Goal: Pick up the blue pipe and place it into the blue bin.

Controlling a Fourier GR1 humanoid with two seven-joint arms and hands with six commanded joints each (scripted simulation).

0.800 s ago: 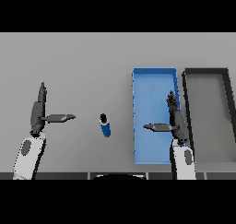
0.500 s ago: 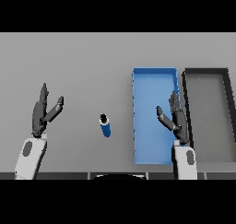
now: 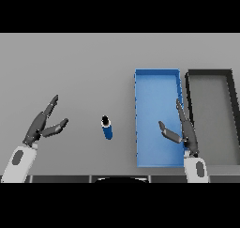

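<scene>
Blue pipe (image 3: 107, 127) lies alone between open left robot hand (image 3: 41, 125) and blue bin (image 3: 157, 77).

A plain grey table (image 3: 70, 72) across the middle of the view, evenly lit, with a dark bin (image 3: 209, 73) over at 3 o'clock.

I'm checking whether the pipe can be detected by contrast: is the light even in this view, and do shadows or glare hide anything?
Head view: light is flat and even over the grey table; no glare. The blue pipe stands out, casting no marked shadow. The right hand overlaps the blue bin; the left hand shows clearly.
</scene>
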